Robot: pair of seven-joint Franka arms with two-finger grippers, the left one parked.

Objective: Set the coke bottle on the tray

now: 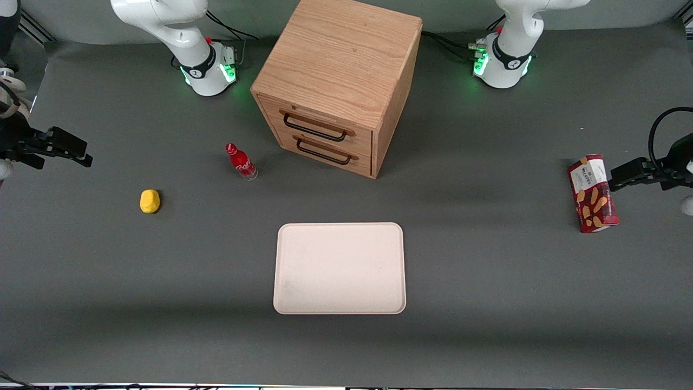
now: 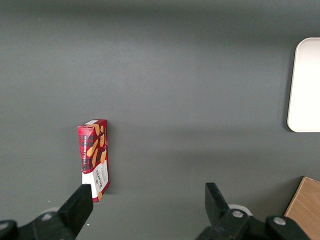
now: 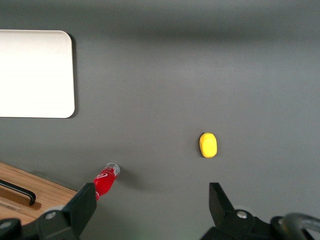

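My front camera sits high, looking down over whole dark grey table [image 1: 487, 303]. Right wrist camera looks down past spread black gripper [image 3: 151, 200]; shares flat cream rectangular tray [image 1: 339, 268] [image 3: 35, 75] with both other views.

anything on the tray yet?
Nothing on the tray; its whole surface shows bare. The coke bottle stands on the table by the wooden drawer cabinet. The gripper, open, hangs near the table's edge.

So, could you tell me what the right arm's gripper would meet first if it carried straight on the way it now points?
Most likely bare table. The gripper, fingers open, hangs high at the working arm's end. Its line passes between the coke bottle and the yellow object, though depth is hard to judge. The tray lies off that line.
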